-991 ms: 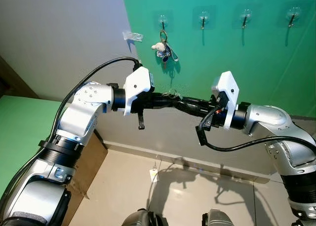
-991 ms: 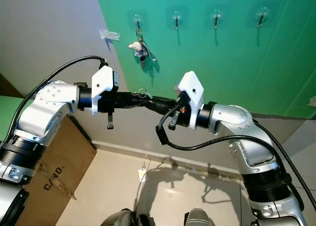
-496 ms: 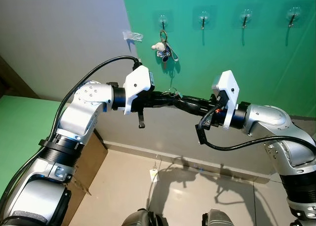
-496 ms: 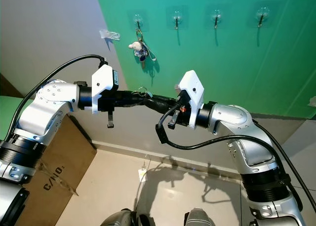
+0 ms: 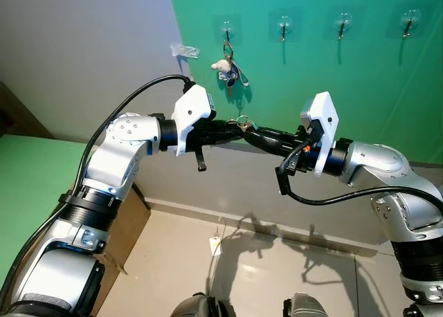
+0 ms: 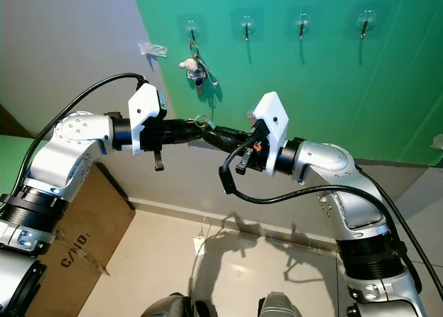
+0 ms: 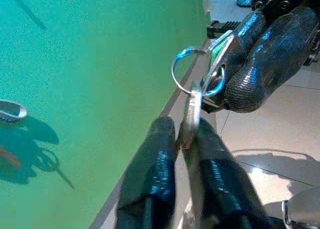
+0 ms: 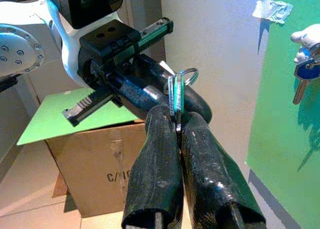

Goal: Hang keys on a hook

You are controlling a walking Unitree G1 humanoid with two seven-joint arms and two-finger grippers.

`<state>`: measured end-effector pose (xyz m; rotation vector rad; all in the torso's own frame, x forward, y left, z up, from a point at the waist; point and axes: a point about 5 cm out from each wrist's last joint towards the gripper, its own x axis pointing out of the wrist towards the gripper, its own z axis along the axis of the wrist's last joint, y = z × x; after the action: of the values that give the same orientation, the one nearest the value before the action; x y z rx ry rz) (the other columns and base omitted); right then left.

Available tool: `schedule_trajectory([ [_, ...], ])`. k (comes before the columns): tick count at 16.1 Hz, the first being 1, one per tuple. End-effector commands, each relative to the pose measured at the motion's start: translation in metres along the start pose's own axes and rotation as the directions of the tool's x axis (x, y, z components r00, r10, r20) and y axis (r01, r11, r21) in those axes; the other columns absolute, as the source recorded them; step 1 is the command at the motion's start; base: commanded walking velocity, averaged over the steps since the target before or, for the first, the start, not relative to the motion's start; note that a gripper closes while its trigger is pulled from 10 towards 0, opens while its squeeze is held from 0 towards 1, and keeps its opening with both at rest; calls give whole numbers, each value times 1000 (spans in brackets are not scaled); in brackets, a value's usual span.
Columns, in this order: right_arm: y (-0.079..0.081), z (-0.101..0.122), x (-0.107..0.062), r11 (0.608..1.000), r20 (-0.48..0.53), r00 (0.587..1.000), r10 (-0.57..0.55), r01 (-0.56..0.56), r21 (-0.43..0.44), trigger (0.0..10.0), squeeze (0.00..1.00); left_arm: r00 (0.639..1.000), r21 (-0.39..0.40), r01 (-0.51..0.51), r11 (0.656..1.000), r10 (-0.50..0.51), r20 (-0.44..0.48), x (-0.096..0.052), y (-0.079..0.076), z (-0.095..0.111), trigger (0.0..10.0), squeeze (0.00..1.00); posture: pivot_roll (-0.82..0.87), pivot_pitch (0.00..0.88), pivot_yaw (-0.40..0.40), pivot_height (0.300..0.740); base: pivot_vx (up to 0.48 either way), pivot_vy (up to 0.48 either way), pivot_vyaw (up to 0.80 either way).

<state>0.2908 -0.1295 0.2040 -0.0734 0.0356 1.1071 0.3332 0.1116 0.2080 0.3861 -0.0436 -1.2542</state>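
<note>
Meeting tip to tip in mid-air, the left claw (image 5: 232, 129) and right claw (image 5: 255, 133) both pinch the keys (image 7: 192, 106) — each claw narrow, closed on the flat metal, the key ring (image 5: 243, 121) standing up between them. Beyond, up and to the right on the green wall (image 5: 346, 88), 4 hooks run in a row; the nearest free hook (image 5: 284, 28) lies above the claws, beside one already carrying a key bunch (image 5: 228, 69).

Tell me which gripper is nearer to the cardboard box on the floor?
Left. The left gripper reaches out from the arm that stands above the cardboard box, while the right gripper comes in from the far side, away from the box.
</note>
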Motion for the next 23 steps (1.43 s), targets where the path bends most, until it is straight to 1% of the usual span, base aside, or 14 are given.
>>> schedule_trajectory([
  [1, 1, 7, 2, 1000, 30, 1000, 2, -1, -16, 0, 0, 999, 9, -36, 999, 36, -12, -5, 7, 3, 10000, 1000, -281, 52, 163, 717, 0, 0, 0],
  [8, -4, 8, 3, 999, 42, 999, -32, 32, -16, 0, 0, 998, 2, -43, 999, 43, -39, -6, 8, -3, 10000, 1000, -282, 53, 157, 717, 0, 0, 0],
  [10, -13, 12, 4, 992, 43, 994, -99, 102, -74, 0, 0, 993, 19, -93, 996, 94, -68, -8, 13, -6, 10000, 1000, -283, 51, 154, 717, 0, 0, 0],
  [11, -22, 13, 4, 978, 36, 986, -164, 167, -126, 0, 0, 989, 30, -117, 993, 119, -87, -7, 16, -8, 10000, 0, -282, 52, 152, 717, 0, 0, 0],
  [12, -28, 12, 5, 964, 24, 977, -211, 212, -162, 0, 0, 986, 29, -141, 990, 143, -89, -7, 17, -10, 10000, 0, -281, 52, 151, 717, 0, 0, 0],
  [13, -32, 9, 6, 946, 17, 966, -258, 256, -197, 0, 0, 981, 5, -179, 984, 179, -73, -7, 18, -11, 10000, 0, -280, 50, 150, 717, 0, 0, 0],
  [14, -34, 8, 6, 939, 16, 961, -277, 275, -208, 0, 0, 979, -4, -192, 981, 192, -67, -7, 18, -11, 10000, 0, -280, 50, 150, 717, 0, 0, 0],
  [16, -42, 9, 8, 895, 61, 922, -383, 387, -221, 0, 0, 955, -78, -295, 952, 294, -26, -8, 20, -15, 10000, 0, -275, 55, 151, 717, 0, 0, 0],
  [17, -44, 10, 9, 879, 74, 910, -408, 414, -236, 0, 0, 948, -92, -319, 943, 318, -25, -8, 20, -17, 10000, 0, -273, 57, 151, 717, 0, 0, 0],
  [18, -47, 12, 13, 843, 113, 882, -458, 471, -260, 0, 0, 935, -124, -354, 927, 353, -26, -6, 15, -25, 10000, 0, -267, 61, 150, 717, 0, 0, 0],
  [19, -47, 13, 16, 833, 137, 872, -471, 490, -257, 0, 0, 934, -140, -355, 924, 356, -20, -4, 10, -27, 10000, 0, -267, 61, 150, 717, 0, 0, 0],
  [21, -44, 17, 20, 795, 175, 867, -466, 498, -346, 0, 0, 936, -152, -349, 925, 351, -17, 1, 2, -29, 10000, 0, -261, 62, 146, 717, 0, 0, 0],
  [22, -43, 17, 21, 787, 184, 864, -469, 503, -357, 0, 0, 936, -161, -350, 923, 353, -16, 3, 0, -30, 10000, 0, -260, 61, 146, 717, 0, 0, 0],
  [23, -43, 17, 24, 773, 213, 850, -481, 526, -354, 0, 0, 933, -181, -357, 916, 360, -13, 7, -6, -33, 10000, 0, -258, 59, 146, 717, 0, 0, 0],
])
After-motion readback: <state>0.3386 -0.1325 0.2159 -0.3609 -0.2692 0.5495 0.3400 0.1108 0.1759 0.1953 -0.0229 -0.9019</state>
